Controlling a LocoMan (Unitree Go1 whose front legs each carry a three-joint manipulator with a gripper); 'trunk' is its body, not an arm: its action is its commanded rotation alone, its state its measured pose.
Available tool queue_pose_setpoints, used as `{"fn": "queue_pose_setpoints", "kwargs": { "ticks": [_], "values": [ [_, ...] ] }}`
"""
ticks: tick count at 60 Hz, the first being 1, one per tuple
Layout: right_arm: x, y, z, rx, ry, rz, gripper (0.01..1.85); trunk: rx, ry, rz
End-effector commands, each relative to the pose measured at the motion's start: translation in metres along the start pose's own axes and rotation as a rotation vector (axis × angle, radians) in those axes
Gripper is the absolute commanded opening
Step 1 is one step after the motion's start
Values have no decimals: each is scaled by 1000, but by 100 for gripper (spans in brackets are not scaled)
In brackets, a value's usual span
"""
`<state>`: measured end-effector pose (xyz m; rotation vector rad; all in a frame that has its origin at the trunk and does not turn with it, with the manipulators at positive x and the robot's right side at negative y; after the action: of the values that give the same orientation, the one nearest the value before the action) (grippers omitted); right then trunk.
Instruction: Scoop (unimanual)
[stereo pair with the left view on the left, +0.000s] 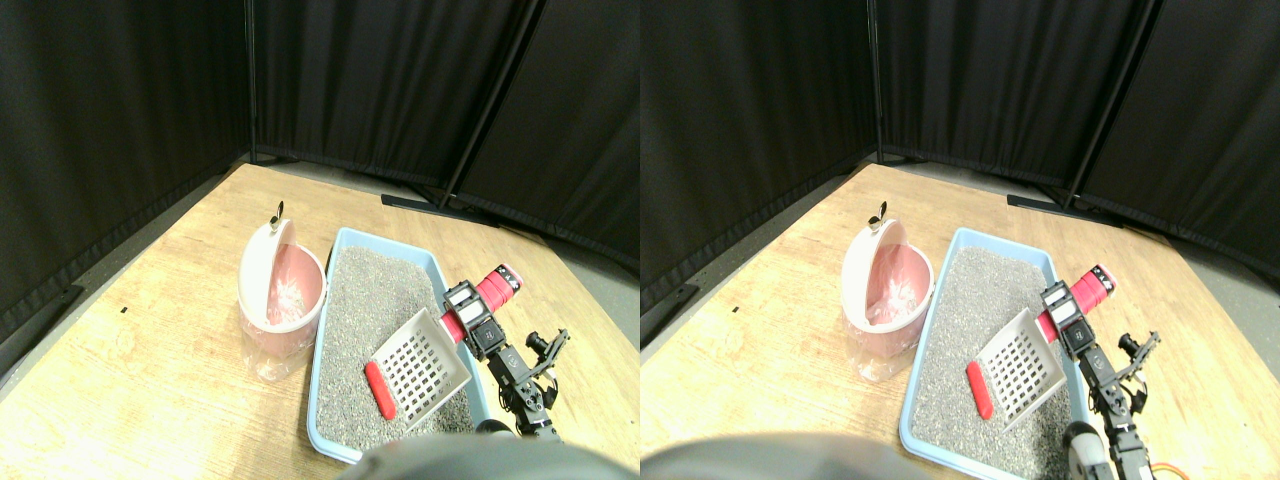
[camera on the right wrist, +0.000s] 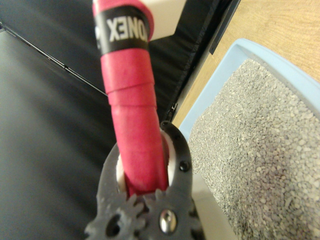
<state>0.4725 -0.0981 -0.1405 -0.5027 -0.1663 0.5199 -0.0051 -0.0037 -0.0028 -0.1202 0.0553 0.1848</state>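
While the right claw (stereo pair with the left view on the left: 470, 322) is clenched on the red-wrapped handle (stereo pair with the left view on the left: 488, 294) of the white slotted scoop (stereo pair with the left view on the left: 420, 365), the scoop head rests on grey litter (stereo pair with the left view on the left: 375, 300) inside the light-blue tray (stereo pair with the left view on the left: 322, 330), w/ a small red piece (stereo pair with the left view on the left: 380, 390) lying just beside its front edge. Farther left, touching the tray's side, a pink bin (stereo pair with the left view on the left: 280, 300) w/ its white lid tipped up stands on the wooden tabletop (stereo pair with the left view on the left: 140, 340), black curtains (stereo pair with the left view on the left: 380, 80) behind.

The right manipulator (stereo pair with the left view on the left: 520, 385) is a slim black chain of blocky segments with a small forked bracket at its side and white-labelled modules near its tip, while its dark grey plastic jaws show gear teeth, black screws and one shiny silver bolt (camera on the right wrist: 167, 220).
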Motion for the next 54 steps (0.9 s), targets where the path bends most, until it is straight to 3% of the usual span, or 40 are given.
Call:
{"fn": "queue_pose_setpoints", "kwargs": {
  "ticks": [1,5,7,11,15,20,28,31,46,50,54],
  "values": [
    [1,11,-9,102,78,112,23,-12,30,21],
    [0,4,-6,143,124,64,5,-11,33,16],
    [0,3,-6,156,129,56,5,-11,33,16],
    [-1,-7,-8,189,144,2,23,-11,33,14],
    [-2,-16,-10,302,143,-34,22,-11,33,14],
    [-4,-23,-11,401,189,-111,5,-8,30,3],
    [-6,-34,-12,542,178,-178,5,-10,32,-2],
    [-7,-39,-15,562,150,-178,5,-10,30,-5],
    [-16,-54,-19,617,152,-241,5,-8,24,-13],
    [-17,-60,-21,640,93,-248,5,-5,20,-17],
    [-18,-62,-21,670,79,-269,5,-3,20,-17]
  ]
}}
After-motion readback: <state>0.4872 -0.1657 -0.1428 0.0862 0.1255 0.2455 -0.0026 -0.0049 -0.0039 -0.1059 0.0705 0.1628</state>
